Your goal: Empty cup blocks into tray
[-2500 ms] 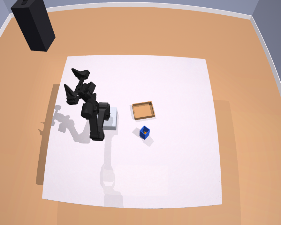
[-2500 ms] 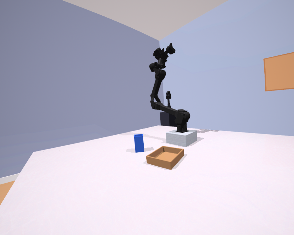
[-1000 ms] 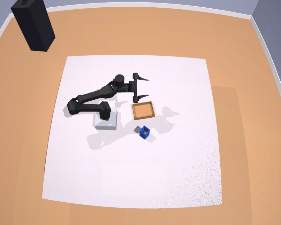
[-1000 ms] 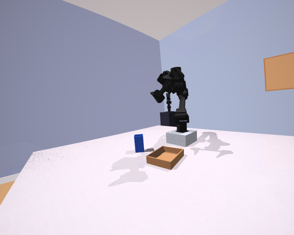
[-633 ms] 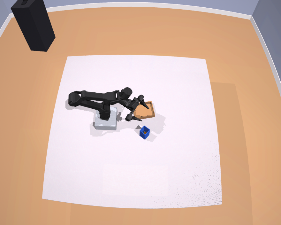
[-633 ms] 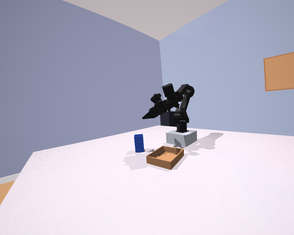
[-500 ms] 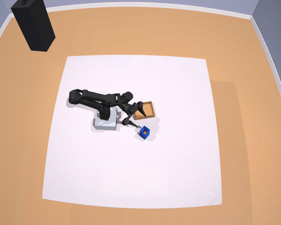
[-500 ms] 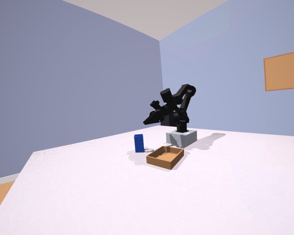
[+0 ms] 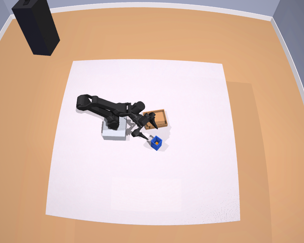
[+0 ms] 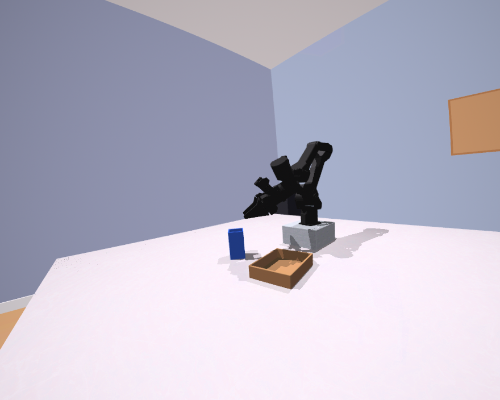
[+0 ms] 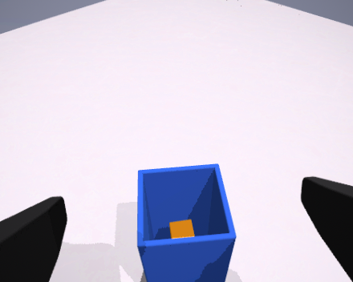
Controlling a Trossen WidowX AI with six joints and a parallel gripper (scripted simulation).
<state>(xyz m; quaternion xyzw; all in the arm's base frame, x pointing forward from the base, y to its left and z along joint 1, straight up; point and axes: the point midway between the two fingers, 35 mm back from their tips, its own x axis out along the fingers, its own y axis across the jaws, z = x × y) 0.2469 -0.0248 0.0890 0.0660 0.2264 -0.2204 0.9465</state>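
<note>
Above the tabletop [image 9: 146, 167] [image 10: 224, 336] [image 11: 181, 100], the gripper [image 9: 152, 134] [image 10: 244, 215] [image 11: 186, 198] is wide open, nothing between its fingers, angled down towards the blue cup [image 9: 155, 142] [image 10: 236, 244] [image 11: 188, 262]! And that cup stands upright on the tabletop, apart from the gripper, an orange block [image 9: 157, 143] [image 11: 182, 229] showing inside. Just beside it sits the shallow brown tray [image 9: 156, 127] [image 10: 269, 276], right by the arm's pale base block [image 9: 114, 137] [image 10: 298, 237].
</note>
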